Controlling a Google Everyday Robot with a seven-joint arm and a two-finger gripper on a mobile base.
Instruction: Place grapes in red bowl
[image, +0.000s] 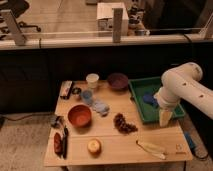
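The grapes (123, 124), a dark purple knobbly bunch, lie on the wooden table (120, 152) near its middle, just right of the red bowl (79, 115). The red bowl is round, orange-red, upright and has nothing in it. My gripper (165, 121) hangs at the end of the white arm (177, 85), over the right part of the table at the front edge of the green tray. It is to the right of the grapes, apart from them, and holds nothing that I can see.
A green tray (140, 105) with a blue item stands at the right. A dark purple bowl (118, 81), a white cup (92, 80), a pale blue cup (87, 96) and a blue cloth (101, 107) stand behind. An apple (94, 146) and a pale flat object (150, 148) lie in front.
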